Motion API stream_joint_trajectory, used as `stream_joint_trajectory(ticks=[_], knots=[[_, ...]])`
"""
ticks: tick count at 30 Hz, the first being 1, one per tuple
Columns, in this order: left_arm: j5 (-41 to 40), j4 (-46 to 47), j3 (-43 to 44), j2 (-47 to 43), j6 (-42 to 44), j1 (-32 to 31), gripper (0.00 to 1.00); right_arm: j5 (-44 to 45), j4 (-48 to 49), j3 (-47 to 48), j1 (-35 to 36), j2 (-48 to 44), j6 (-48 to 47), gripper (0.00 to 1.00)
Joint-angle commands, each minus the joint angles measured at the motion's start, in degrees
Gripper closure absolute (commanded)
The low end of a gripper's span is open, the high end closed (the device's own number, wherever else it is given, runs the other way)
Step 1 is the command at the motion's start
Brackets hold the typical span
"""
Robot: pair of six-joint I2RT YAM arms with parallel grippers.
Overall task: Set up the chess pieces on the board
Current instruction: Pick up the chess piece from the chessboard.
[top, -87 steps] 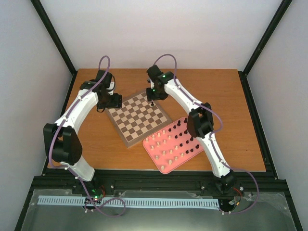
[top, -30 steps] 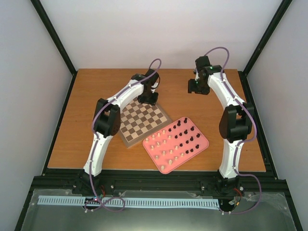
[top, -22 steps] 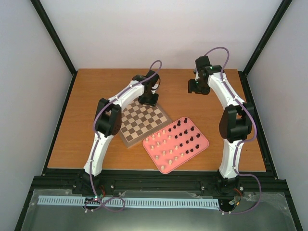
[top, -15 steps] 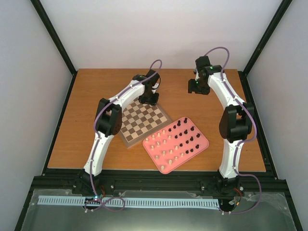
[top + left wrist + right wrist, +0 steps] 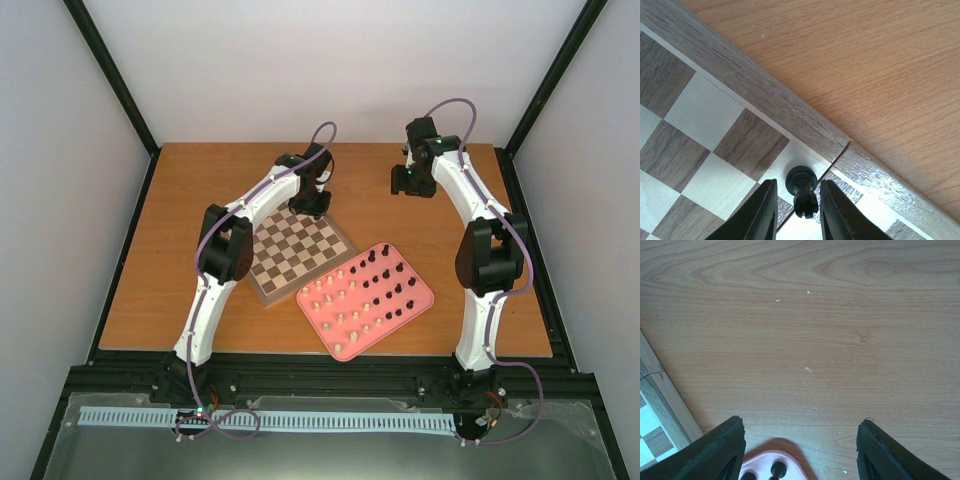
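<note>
Orange-brown wood tabletop (image 5: 200, 290), pale walls (image 5: 350, 70). Left gripper (image 5: 798, 183) sits narrow around a dark piece (image 5: 802, 192) at the upper-right edge of the board (image 5: 705, 130), grip unclear. Right gripper (image 5: 801, 422) gapes wide, upper right.

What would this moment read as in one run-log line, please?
left pincer: straddling dark piece at board edge | right pincer: open, empty, above table

Board (image 5: 290, 258) left of tray (image 5: 424, 297), pieces (image 5: 368, 290) in tray (one piece (image 5: 801, 189) on board)
</note>
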Motion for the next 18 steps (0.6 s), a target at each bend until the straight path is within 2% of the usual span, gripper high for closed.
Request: stream_joint_trajectory(ticks=[1,10,18], knots=[[0.46,-0.35,2.28,0.69,0.07,0.27,0.75,0.79,-0.21,-0.49,-0.52,-0.29,-0.30,0.39],[0.89,-0.35,2.28,1.04,0.07,0.27,0.77,0.86,-0.18,-0.55,-0.52,-0.21,-0.14,0.39],[1.07,-0.09,2.69,1.30,0.03,0.27,0.89,0.94,-0.16,-0.67,-0.56,-0.03,-0.16,0.38]])
